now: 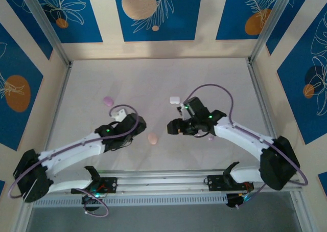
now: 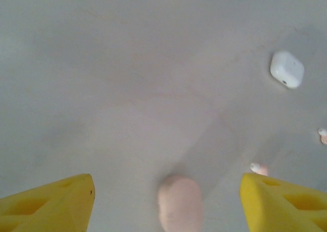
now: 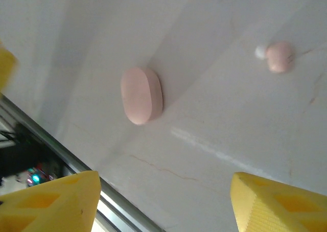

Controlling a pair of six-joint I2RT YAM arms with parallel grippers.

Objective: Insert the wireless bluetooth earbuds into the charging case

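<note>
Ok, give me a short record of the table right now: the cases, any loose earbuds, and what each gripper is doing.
pink case: shut, lying flat on the table between the two arms
white case: farther out, beyond the right gripper
lilac case: on the left side, beyond the left arm
pink earbud: loose on the table, apart from the pink case
left gripper: open, empty, fingers above the table near the pink case, not touching it
right gripper: open, empty

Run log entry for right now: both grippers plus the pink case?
left gripper: open, above table near pink case, not touching | right gripper: open, empty | pink case: on table | pink earbud: loose on table
</note>
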